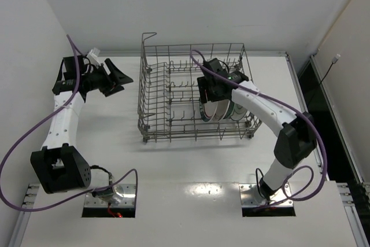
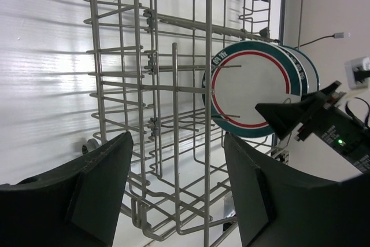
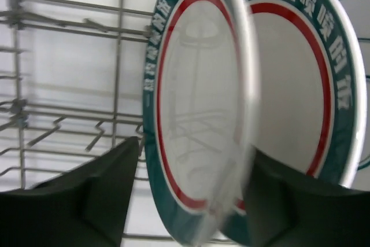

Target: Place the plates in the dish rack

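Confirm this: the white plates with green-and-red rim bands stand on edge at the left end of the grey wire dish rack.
Wrong end. The white plates with green-and-red rim bands stand on edge at the right end of the grey wire dish rack, as the top external view shows.

Bright even light, faint shadows, nearest plate (image 3: 199, 120) blurred.
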